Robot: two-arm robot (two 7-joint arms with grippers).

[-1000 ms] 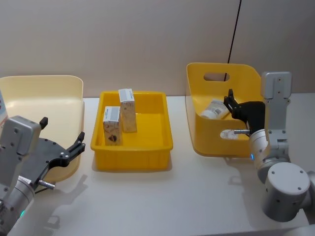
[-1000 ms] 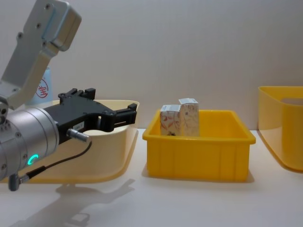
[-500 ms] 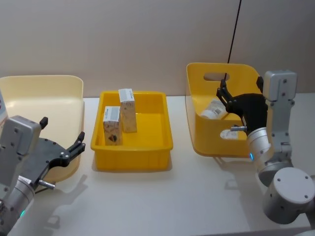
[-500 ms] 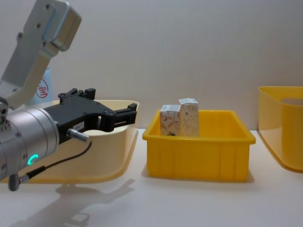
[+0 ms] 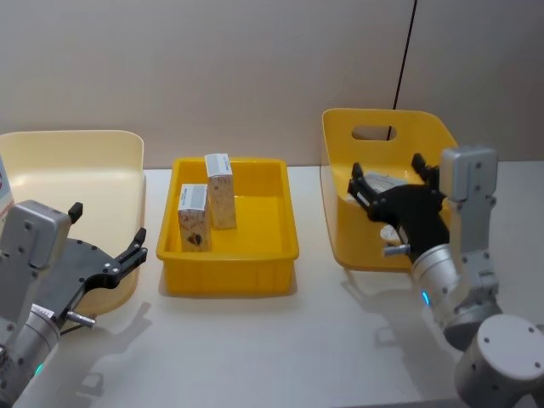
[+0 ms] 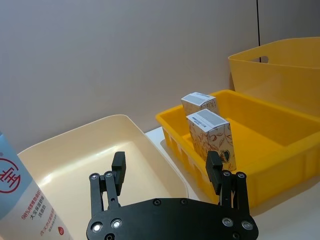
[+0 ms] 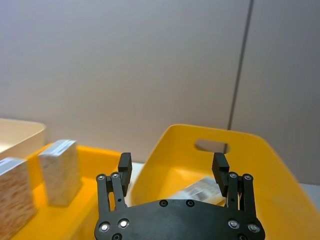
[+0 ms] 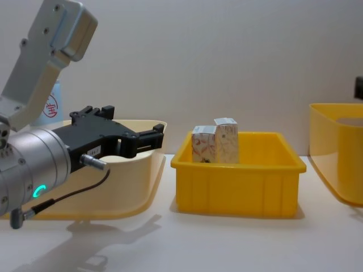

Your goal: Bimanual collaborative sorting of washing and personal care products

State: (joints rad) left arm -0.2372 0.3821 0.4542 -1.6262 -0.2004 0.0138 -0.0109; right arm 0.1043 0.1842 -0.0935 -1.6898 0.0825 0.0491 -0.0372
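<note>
Right claw swung leftward, spread wide

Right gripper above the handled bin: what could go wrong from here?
1. The right gripper is open over the handled bin; going down, a finger might hit its wall.
2. The product inside lies flat and is partly hidden, so the grasp might slip.
3. The two cartons stand upright in the tray; a carried item might knock them over.

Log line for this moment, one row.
left hand: open, idle beside cream bin | right hand: open, empty, over handled yellow bin | two cartons: upright in yellow tray
</note>
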